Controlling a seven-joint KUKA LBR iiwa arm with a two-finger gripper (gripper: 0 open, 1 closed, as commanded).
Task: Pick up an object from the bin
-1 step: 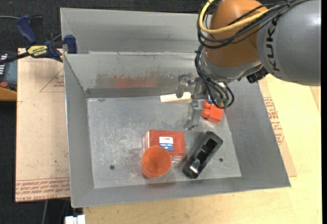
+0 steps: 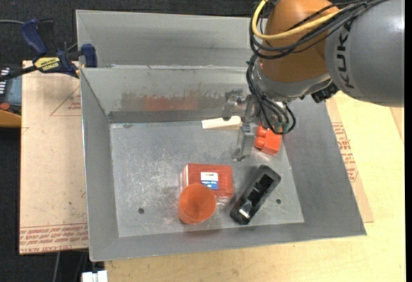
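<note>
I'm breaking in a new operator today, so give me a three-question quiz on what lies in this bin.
1. True or false: the orange cup lies against the far wall of the bin.
2. Fill in: the flat orange box bears a ___ label.
3. Which of these lies nearest the gripper? A) small orange block B) orange cup C) flat orange box
Key: 1 false; 2 white; 3 A.
</note>
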